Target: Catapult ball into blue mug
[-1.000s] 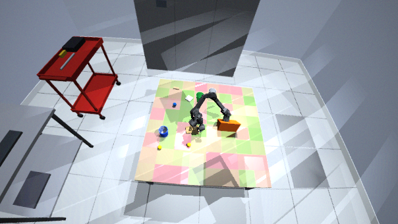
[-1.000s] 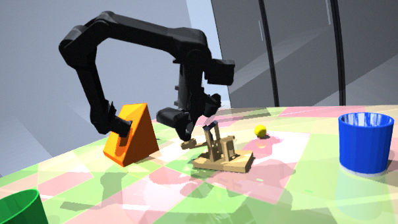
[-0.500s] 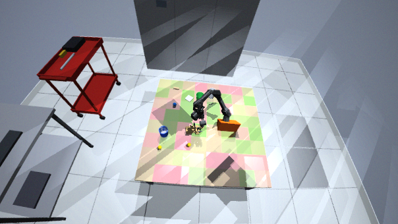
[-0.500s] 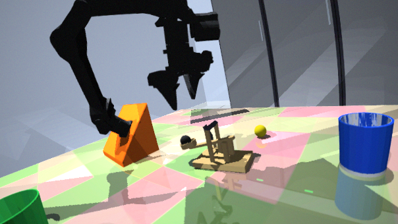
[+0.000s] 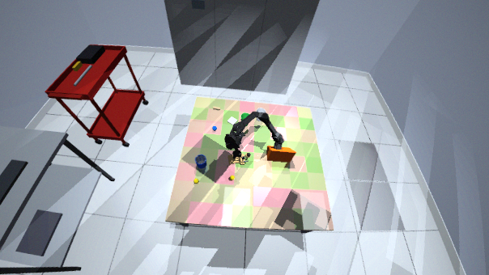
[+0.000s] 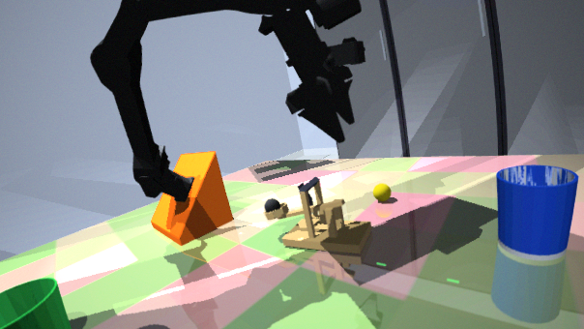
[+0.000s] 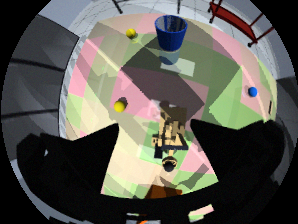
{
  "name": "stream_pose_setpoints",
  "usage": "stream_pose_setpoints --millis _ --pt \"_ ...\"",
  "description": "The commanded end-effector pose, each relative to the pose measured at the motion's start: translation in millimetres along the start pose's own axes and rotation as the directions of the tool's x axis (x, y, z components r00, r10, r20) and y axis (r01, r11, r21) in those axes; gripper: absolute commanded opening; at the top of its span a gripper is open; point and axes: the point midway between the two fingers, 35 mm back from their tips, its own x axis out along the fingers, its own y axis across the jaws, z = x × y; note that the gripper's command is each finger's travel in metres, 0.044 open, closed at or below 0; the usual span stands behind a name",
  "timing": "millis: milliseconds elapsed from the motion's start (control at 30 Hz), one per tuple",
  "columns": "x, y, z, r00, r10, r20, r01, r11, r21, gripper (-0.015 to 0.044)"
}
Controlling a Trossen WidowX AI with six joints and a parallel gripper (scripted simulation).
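The wooden catapult [image 5: 239, 161] [image 6: 302, 240] [image 7: 170, 125] stands on the patchwork surface. The dark ball [image 6: 272, 205] [image 7: 169, 164] sits in the cup of its throwing arm, on the side toward the orange wedge. The blue mug [image 5: 201, 162] [image 6: 534, 218] [image 7: 171, 40] stands upright beyond the catapult's other end; in the wrist view it is almost straight above the catapult. My gripper [image 6: 347, 131] [image 7: 156, 124] is open and empty, with its fingers above the catapult and clear of it. The inside bottom of the mug is hidden.
An orange wedge [image 5: 280, 154] [image 6: 210, 203] stands by the arm's base. Yellow balls [image 5: 231, 177] [image 5: 196, 181] [image 6: 382, 193] [image 7: 119, 106] [image 7: 131, 33] lie to one side, a blue ball [image 5: 214, 128] [image 7: 252, 92] to the other. A green container [image 5: 244, 116] [image 6: 36, 307] stands behind the arm in the top view.
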Motion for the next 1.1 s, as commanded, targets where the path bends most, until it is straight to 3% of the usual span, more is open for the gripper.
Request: stream_pose_setpoints --millis 0,500,1067 --pt "-3 -1 37 0.990 -0.003 0.139 0.006 1.000 -0.021 0.0440" --pt "-36 -33 135 0.826 -0.128 0.549 0.172 0.985 -0.029 0.0440" --pt "-38 -35 139 0.814 -0.139 0.563 0.185 0.982 -0.025 0.0440"
